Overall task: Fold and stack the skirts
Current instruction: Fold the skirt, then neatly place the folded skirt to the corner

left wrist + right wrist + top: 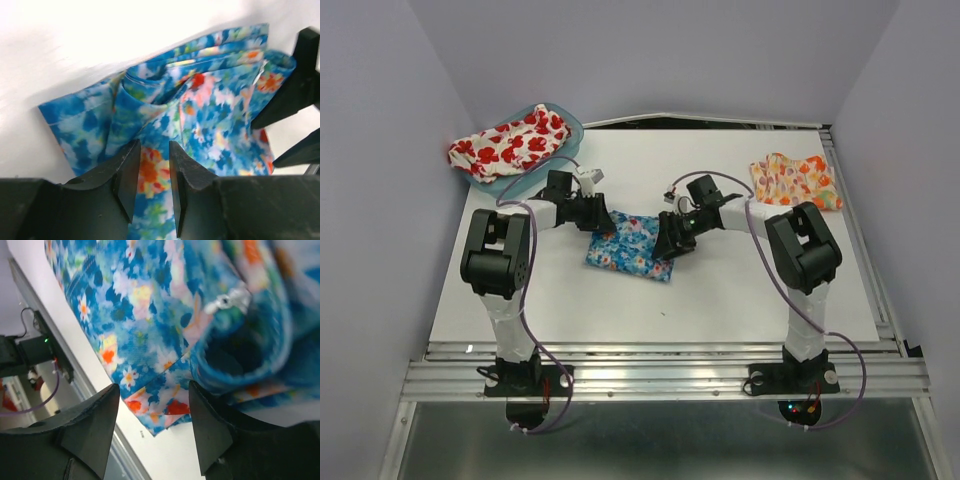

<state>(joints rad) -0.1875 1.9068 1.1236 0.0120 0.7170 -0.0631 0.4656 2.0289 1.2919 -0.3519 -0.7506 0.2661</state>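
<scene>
The white table (720,290) stands inside plain grey walls. Nothing is stacked yet. The blue cloth skirt with multicoloured flowers (630,248) lies rumpled at centre. The white red-poppy cloth skirt (510,142) drapes over the translucent teal plastic tub (525,184) at far left. The orange-yellow white-flowered cloth skirt (795,180) lies far right. The left gripper (153,146) has its jaws narrowly apart on the blue skirt's edge, and whether they pinch it cannot be told. The right gripper (152,387) is partly open at the opposite edge and holds nothing.

The top view was evenly and softly lit, with only faint shadows on the flat white tabletop (740,290). The left wrist view showed it glaring and washed out. The blue floral cloth skirt (140,305) was blurred close to the right wrist camera.
</scene>
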